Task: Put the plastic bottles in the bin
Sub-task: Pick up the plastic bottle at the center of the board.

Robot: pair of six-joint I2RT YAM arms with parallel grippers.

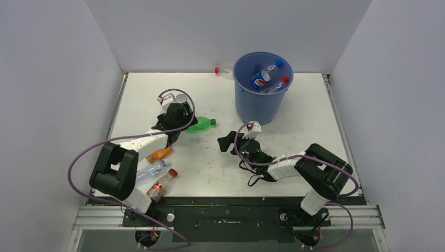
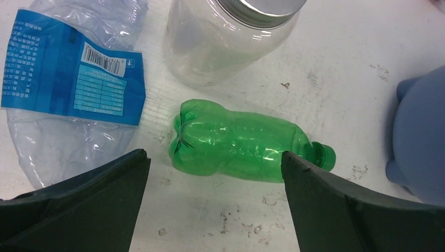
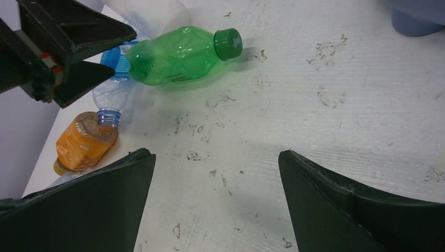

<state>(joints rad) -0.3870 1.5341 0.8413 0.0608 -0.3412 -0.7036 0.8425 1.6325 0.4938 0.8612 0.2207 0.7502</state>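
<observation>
A green bottle point(image 1: 203, 124) lies on its side on the white table, cap toward the blue bin point(image 1: 261, 105). My left gripper point(image 1: 173, 127) hovers beside it, open and empty; in the left wrist view the green bottle point(image 2: 246, 144) lies just beyond the gripper point(image 2: 214, 155). My right gripper point(image 1: 231, 140) is open and empty over bare table point(image 3: 216, 153), the green bottle point(image 3: 181, 55) well ahead of it. The bin holds a Pepsi-labelled bottle point(image 1: 261, 79) and a red-capped one point(image 1: 278, 84). An orange bottle point(image 1: 159, 154), a clear bottle point(image 1: 149, 170) and a red-labelled bottle point(image 1: 161, 184) lie at the near left.
A crushed clear bottle with a blue label point(image 2: 68, 79) and a clear jar with a metal lid point(image 2: 225, 37) lie just beyond the green bottle. A red-capped bottle point(image 1: 223, 71) lies behind the bin by the back wall. White walls enclose the table.
</observation>
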